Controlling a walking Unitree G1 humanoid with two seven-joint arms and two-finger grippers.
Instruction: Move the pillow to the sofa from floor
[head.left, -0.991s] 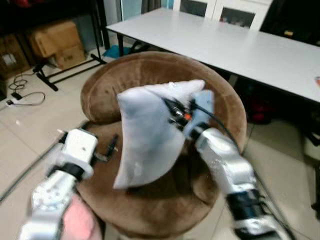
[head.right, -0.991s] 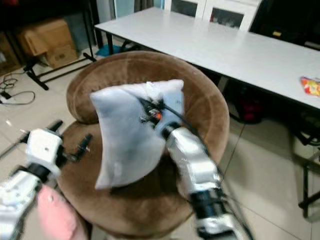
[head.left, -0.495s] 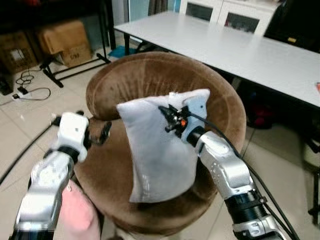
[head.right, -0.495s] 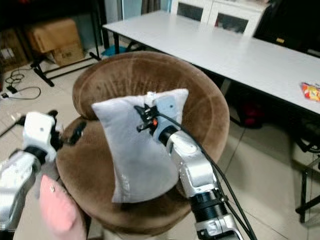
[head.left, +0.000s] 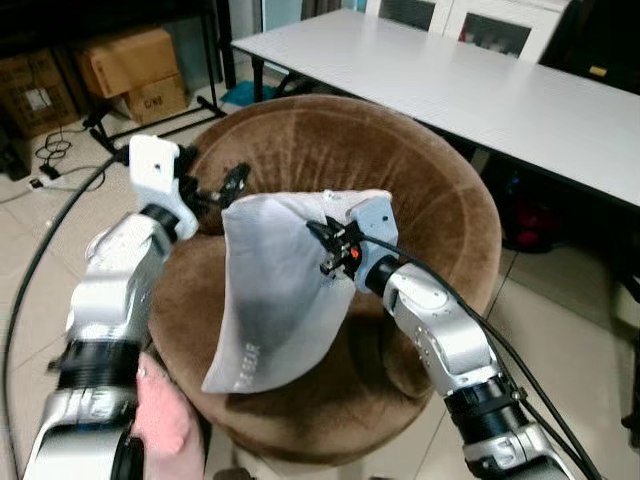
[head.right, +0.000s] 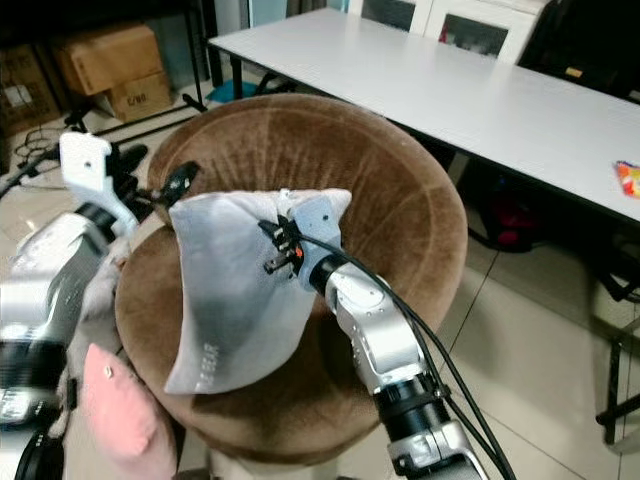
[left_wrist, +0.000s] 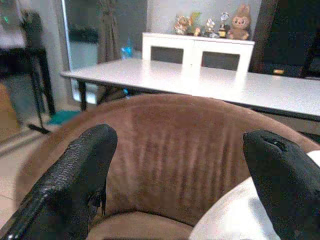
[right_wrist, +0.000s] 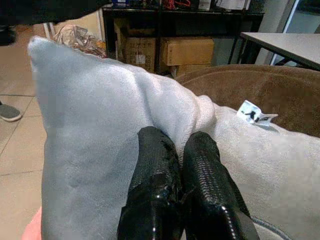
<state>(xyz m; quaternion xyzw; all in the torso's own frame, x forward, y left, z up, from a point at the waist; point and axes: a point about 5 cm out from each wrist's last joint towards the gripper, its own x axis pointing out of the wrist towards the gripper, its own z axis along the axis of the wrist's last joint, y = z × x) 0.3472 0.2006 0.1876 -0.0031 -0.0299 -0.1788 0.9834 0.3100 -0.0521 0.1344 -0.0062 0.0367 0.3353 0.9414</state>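
Note:
A pale grey pillow hangs over the seat of a round brown sofa chair, its lower corner down on the cushion. My right gripper is shut on the pillow's top edge; its black fingers pinch a fold of the fabric in the right wrist view. My left gripper is open beside the pillow's upper left corner, its fingers spread wide before the chair back, the pillow's corner showing by one of them.
A long white table stands behind the chair. Cardboard boxes and a black rack lie at the back left, cables on the tiled floor. A pink cushion lies by the chair's front left.
My left arm has risen and reached in to the pillow's upper left corner. The pillow has tilted, its lower part swung to the left, with the right gripper still shut on it.

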